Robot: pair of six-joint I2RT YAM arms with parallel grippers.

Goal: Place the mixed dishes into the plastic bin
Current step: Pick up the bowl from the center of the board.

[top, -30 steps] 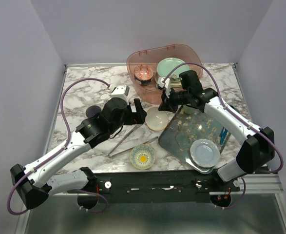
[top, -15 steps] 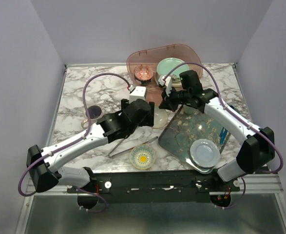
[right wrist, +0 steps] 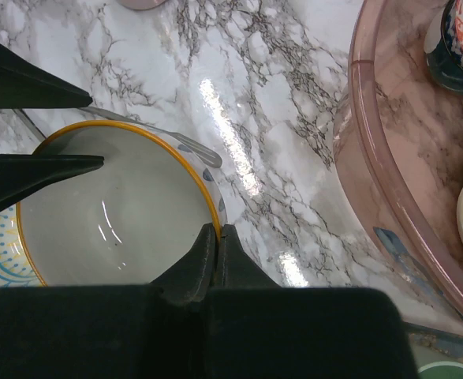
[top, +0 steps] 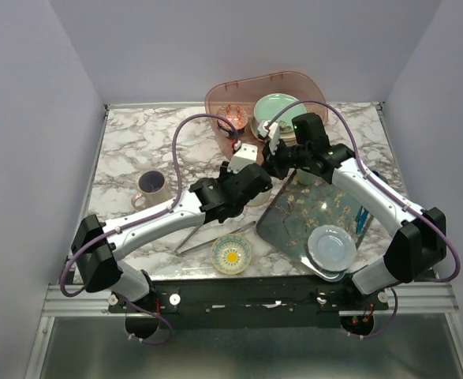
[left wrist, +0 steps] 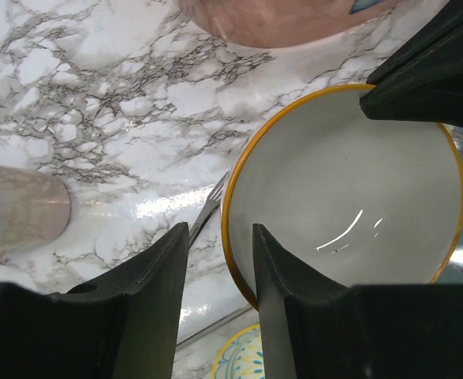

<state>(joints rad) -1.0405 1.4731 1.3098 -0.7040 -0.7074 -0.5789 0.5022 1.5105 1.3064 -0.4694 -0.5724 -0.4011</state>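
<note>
A beige bowl (left wrist: 349, 189) with an orange rim is held above the marble between both grippers. My right gripper (right wrist: 218, 230) is shut on its rim at the side facing the plastic bin (top: 294, 83). My left gripper (left wrist: 221, 237) straddles the opposite rim, open, one finger inside the bowl and one outside, with a gap showing on both sides. From the top view the bowl (top: 260, 197) is mostly hidden under the left gripper (top: 256, 188). The bin holds a small red patterned bowl (top: 231, 118) and a mint-green plate (top: 274, 106).
A pale mug (top: 151, 187) stands at the left. The turquoise-and-yellow patterned bowl (top: 231, 254) and the metal tongs (top: 207, 235) lie near the front edge. A floral tray (top: 294, 225) at the right carries a pale plate (top: 331, 247).
My left arm has lowered a little and turned at the beige bowl, and its jaws have narrowed around the rim. The right gripper has stayed on the bowl.
</note>
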